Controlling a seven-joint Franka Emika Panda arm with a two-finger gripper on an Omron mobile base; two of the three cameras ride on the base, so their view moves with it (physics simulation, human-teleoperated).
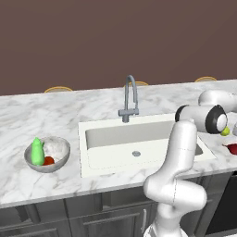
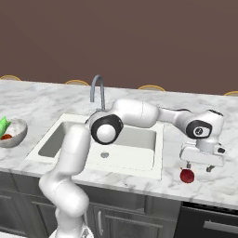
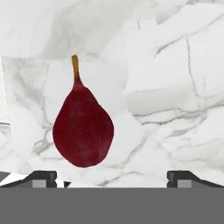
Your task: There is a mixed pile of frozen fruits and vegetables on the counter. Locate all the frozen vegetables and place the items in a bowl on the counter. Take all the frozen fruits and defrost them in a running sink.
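1. The gripper (image 2: pixel 197 166) hung open-jawed over the dark red fruit (image 2: pixel 187 175), lower right of the right base view; off-centre, a finger could have nudged it away.
2. Farther left, the sink (image 2: pixel 65 128) waited; a loose grasp risked dropping the fruit short.

counter (image 1: pixel 55 115): white marble, grey veins
sink (image 1: pixel 115 157): set in the middle
bowl (image 1: pixel 55 155): left of sink
red pear (image 3: pixel 83 129): right of sink
lime (image 1: pixel 225 131): near pear

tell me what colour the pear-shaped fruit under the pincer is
Dark red, with a short brown-orange stem; the pear-shaped fruit shows best in the hand view.
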